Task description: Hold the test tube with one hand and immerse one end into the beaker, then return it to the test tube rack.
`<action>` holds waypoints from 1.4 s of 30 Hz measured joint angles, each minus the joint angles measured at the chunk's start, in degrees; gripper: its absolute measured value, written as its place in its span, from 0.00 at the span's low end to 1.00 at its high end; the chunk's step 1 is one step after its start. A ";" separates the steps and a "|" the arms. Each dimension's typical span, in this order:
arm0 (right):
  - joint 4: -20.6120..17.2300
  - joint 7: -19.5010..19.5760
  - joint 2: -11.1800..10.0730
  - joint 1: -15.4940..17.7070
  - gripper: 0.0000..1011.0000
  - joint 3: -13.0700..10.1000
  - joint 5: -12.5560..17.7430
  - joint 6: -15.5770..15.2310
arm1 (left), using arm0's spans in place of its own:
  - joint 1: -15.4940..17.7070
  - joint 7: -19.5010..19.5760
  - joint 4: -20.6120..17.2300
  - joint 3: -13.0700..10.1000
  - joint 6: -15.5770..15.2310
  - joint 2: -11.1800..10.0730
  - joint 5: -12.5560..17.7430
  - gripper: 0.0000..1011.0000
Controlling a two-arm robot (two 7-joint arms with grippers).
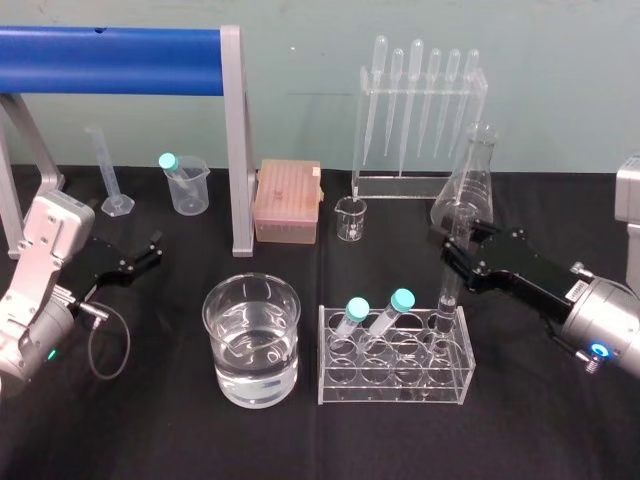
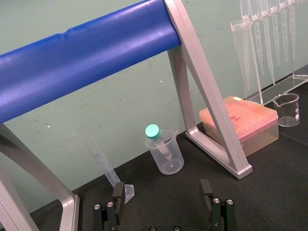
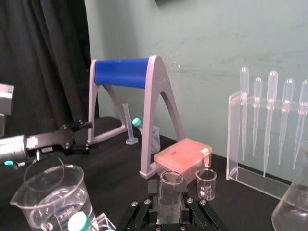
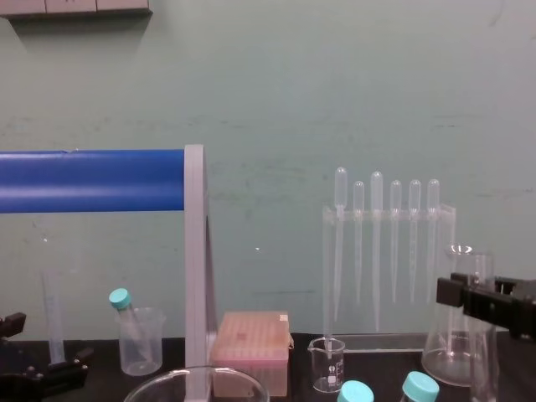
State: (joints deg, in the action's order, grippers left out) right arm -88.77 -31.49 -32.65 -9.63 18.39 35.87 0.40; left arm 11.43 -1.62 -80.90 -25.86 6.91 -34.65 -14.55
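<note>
My right gripper [image 1: 456, 260] is clenched on the test tube [image 1: 446, 296], upright in the rack's [image 1: 395, 396] right-end hole near the worktop's front edge. Next, probably: lift straight up, then toward the beaker [image 1: 288, 342]. My left gripper [image 1: 150, 255] sits released by the left edge.

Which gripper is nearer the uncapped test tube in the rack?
Right. The right gripper is closed on the test tube above the rack; the left gripper sits open far to the left, beyond the beaker.

right gripper [image 1: 455, 264] tight, forward — left gripper [image 1: 150, 252] wide, idle at left
</note>
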 joint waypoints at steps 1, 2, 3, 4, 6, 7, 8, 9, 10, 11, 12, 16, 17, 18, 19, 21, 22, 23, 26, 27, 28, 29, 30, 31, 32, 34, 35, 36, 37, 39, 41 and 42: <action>-0.31 -0.07 -0.08 0.06 0.24 -0.14 0.35 0.09 | 0.00 0.00 0.00 0.00 0.00 0.00 0.00 0.99; -0.45 -0.11 -0.12 0.10 0.24 -0.19 0.56 0.13 | 0.00 0.00 0.00 0.00 0.00 0.00 0.00 0.99; -0.57 -0.14 -0.17 0.14 0.24 -0.23 0.69 0.17 | 0.00 0.00 0.00 0.00 0.00 0.00 0.00 0.99; -0.71 -0.16 -0.21 0.17 0.24 -0.28 0.83 0.20 | 0.00 0.00 0.00 0.00 0.00 0.00 0.00 0.99; -1.00 -0.21 -0.29 0.19 0.24 -0.40 1.17 0.29 | 0.00 0.00 0.00 0.00 0.00 0.00 0.00 0.99; -1.13 -0.25 -0.34 0.20 0.24 -0.47 1.35 0.32 | 0.00 0.00 0.00 0.00 0.00 0.00 0.00 0.99; -1.40 -0.36 -0.42 0.21 0.24 -0.61 1.66 0.36 | 0.00 0.00 0.00 0.00 0.00 0.00 0.00 0.99; -1.68 -0.42 -0.50 0.21 0.24 -0.76 2.04 0.45 | 0.00 0.00 0.00 0.00 0.00 0.00 0.00 0.99; -1.68 -0.42 -0.50 0.21 0.24 -0.76 2.04 0.45 | 0.00 0.00 0.00 0.00 0.00 0.00 0.00 0.99; -1.94 -0.48 -0.57 0.20 0.24 -0.92 2.40 0.62 | 0.00 0.00 0.00 0.00 0.00 0.00 0.00 0.99; -2.10 -0.55 -0.60 0.20 0.24 -1.01 2.57 0.74 | 0.00 0.00 0.00 0.00 0.00 0.00 0.00 0.99; -2.84 -1.04 -0.86 0.05 0.24 -1.57 3.67 1.47 | 0.00 0.00 0.00 0.00 0.00 0.00 0.00 0.99; -2.92 -1.13 -0.90 0.00 0.24 -1.64 3.81 1.65 | 0.00 0.00 0.00 0.00 0.00 0.00 0.00 0.99; -3.02 -1.33 -0.92 -0.18 0.24 -1.77 4.07 2.00 | 0.00 0.00 0.00 0.00 0.00 0.00 0.00 0.99; -3.04 -1.39 -0.92 -0.29 0.24 -1.80 4.13 2.16 | 0.00 0.00 0.00 0.00 0.00 0.00 0.00 0.99; -3.01 -1.56 -0.90 -0.61 0.24 -1.82 4.22 2.58 | 0.00 0.00 0.00 0.00 0.00 0.00 0.00 0.99; -2.85 -1.72 -0.83 -0.97 0.24 -1.82 4.23 2.97 | 0.00 0.00 0.00 0.00 0.00 0.00 0.00 0.99; -2.69 -1.77 -0.74 -1.23 0.24 -1.80 4.18 3.22 | 0.00 0.00 0.00 0.00 0.00 0.00 0.00 0.99; -1.76 -2.05 -0.32 -2.34 0.24 -1.38 3.72 4.15 | 0.00 0.00 0.00 0.00 0.00 0.00 0.00 0.99; -1.42 -2.15 -0.17 -2.69 0.24 -1.24 3.52 4.41 | 0.00 0.00 0.00 0.00 0.00 0.00 0.00 0.99; -0.85 -2.25 0.10 -3.26 0.24 -0.98 3.15 4.77 | 0.00 0.00 0.00 0.00 0.00 0.00 0.00 0.99; -0.55 -2.28 0.26 -3.61 0.24 -0.84 2.94 4.92 | 0.00 0.00 0.00 0.00 0.00 0.00 0.00 0.99; -0.23 -2.33 0.41 -3.92 0.24 -0.70 2.72 5.11 | 0.00 0.00 0.00 0.00 0.00 0.00 0.00 0.99; 0.49 -2.38 0.73 -4.59 0.24 -0.41 2.26 5.42 | 0.00 0.00 0.00 0.00 0.00 0.00 0.00 0.99; 0.86 -2.40 0.90 -4.87 0.24 -0.27 1.99 5.57 | 0.00 0.00 0.00 0.00 0.00 0.00 0.00 0.99; 1.84 -2.44 1.38 -5.64 0.24 0.13 1.35 5.83 | 0.00 0.00 0.00 0.00 0.00 0.00 0.00 0.99; 2.11 -2.44 1.52 -5.86 0.24 0.25 1.14 5.91 | 0.00 0.00 0.00 0.00 0.00 0.00 0.00 0.99; 2.36 -2.44 1.64 -6.04 0.24 0.35 0.95 5.98 | 0.00 0.00 0.00 0.00 0.00 0.00 0.00 0.99; 2.83 -2.41 1.88 -6.34 0.24 0.56 0.60 5.99 | 0.00 0.00 0.00 0.00 0.00 0.00 0.00 0.99; 3.15 -2.37 2.03 -6.53 0.24 0.70 0.33 5.94 | 0.00 0.00 0.00 0.00 0.00 0.00 0.00 0.99; 3.14 -2.35 2.01 -6.51 0.24 0.70 0.33 5.94 | 0.00 0.00 0.00 0.00 0.00 0.00 0.00 0.99; 3.13 -2.35 2.00 -6.50 0.24 0.70 0.33 5.94 | 0.00 0.00 0.00 0.00 0.00 0.00 0.00 0.99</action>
State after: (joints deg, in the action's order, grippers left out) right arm -85.63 -33.84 -30.65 -16.13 19.09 36.21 6.34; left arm 11.43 -1.62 -80.90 -25.86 6.91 -34.65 -14.55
